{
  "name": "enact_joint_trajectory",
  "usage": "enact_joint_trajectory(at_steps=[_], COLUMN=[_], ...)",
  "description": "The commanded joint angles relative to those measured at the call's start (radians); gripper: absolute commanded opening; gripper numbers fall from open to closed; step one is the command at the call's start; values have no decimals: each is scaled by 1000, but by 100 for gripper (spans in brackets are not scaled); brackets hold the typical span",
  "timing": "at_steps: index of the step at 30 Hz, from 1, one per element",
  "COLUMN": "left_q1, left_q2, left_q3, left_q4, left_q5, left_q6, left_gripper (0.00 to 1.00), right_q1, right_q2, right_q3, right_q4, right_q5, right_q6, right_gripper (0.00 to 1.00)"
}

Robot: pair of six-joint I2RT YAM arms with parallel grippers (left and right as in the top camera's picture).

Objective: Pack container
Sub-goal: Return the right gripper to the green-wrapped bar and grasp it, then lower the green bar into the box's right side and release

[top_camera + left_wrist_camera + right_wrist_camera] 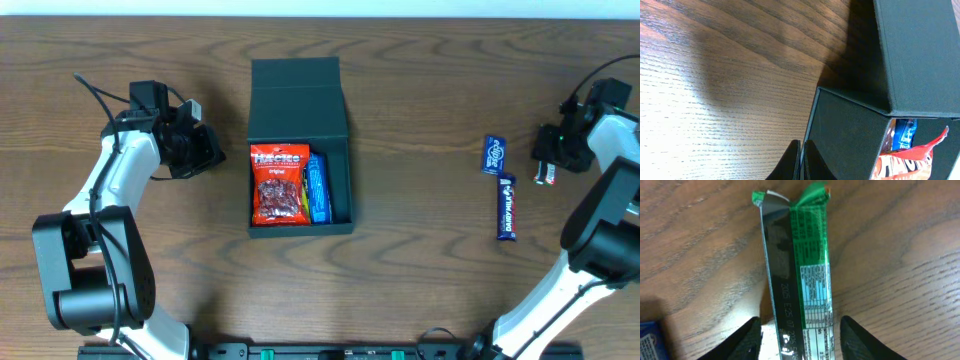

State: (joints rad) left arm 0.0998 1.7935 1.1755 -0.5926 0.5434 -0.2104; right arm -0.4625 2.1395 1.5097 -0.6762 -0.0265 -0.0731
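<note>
Dark wood-grain table (420, 80), teal container (298, 105) open at centre, left gripper (801, 150) clenched beside its wall, right gripper (800, 321) low, fingers spread astride a green bar (810, 255)

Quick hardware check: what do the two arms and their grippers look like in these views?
Both match: left arm and right arm have white links between bulky black joint housings. A thin black cable loops off the left arm. Left gripper and right gripper carry matte black, wedge-shaped fingers tapering to the tips. No markings visible.
</note>
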Motion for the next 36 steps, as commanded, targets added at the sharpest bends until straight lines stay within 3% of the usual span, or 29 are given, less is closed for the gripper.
enact_joint_trajectory(at_steps=[1, 10, 21, 26, 34, 36], left_q1=[-3, -3, -3, -3, -3, -3], left_q2=[11, 11, 11, 11, 11, 11], left_q3=[19, 19, 19, 19, 19, 19], left_q4=[3, 3, 2, 2, 2, 2], left_q5=[0, 0, 1, 1, 1, 3], left_q6=[-8, -8, -7, -8, -7, -7], left_gripper=[6, 6, 6, 6, 6, 6], right_q1=[6, 6, 6, 20, 122, 174], right_q2=[12, 27, 27, 26, -5, -18], right_q3=[3, 3, 3, 16, 223, 330], right_q4=[4, -11, -16, -32, -183, -261], right_q5=[-8, -24, -34, -47, -78, -80], right_q6=[-10, -2, 16, 35, 35, 42], right_gripper=[44, 40, 24, 22, 2, 1])
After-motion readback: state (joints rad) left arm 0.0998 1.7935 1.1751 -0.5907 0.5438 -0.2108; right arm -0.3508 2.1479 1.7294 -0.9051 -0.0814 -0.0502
